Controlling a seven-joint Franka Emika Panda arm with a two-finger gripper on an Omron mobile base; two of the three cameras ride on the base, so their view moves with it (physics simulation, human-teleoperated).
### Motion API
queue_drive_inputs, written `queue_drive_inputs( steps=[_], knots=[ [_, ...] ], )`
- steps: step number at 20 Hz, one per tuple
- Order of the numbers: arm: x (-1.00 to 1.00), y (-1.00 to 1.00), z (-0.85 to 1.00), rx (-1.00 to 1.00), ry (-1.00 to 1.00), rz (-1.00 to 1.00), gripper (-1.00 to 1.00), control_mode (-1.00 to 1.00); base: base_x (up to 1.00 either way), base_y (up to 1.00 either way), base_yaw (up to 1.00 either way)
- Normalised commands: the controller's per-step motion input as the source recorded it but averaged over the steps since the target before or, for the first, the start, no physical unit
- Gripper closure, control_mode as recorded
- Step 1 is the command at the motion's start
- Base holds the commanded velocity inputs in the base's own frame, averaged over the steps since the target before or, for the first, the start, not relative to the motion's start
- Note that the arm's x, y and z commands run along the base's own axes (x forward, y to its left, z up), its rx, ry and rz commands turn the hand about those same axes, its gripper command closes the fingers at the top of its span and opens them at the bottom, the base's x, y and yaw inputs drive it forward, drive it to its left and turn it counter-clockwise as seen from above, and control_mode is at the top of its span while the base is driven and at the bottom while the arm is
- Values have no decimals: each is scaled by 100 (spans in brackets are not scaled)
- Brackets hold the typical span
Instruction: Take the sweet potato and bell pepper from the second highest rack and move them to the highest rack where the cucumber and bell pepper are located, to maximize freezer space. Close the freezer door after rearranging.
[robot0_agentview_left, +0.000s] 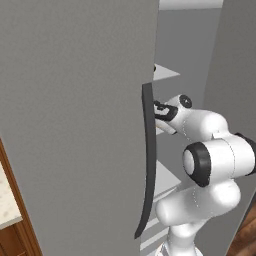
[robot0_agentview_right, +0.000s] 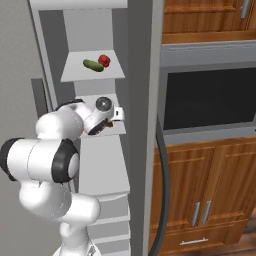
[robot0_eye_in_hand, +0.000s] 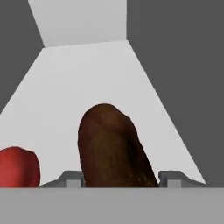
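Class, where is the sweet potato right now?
In the hand view, the sweet potato lies on the freezer shelf between the end effector tips, with a red bell pepper to its left.

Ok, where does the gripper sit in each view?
Left base view: gripper at centre, just right of the dark handle.
Right base view: left of centre, reaching over the second-highest rack.
Hand view: bottom edge, fingers closed either side of the sweet potato.
Shared landmark: that pale rack beneath it.
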Motion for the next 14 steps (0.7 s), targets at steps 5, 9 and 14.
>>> queue_drive_inputs(
  steps=[5,9,14],
  knots=[
    [-57,-12,94,10,-14,-10,100,-100,0,0,0],
    [-68,-1,93,2,-5,-12,100,-100,0,0,0],
    [-81,-3,94,8,-2,-14,100,-100,0,0,0]
  ],
)
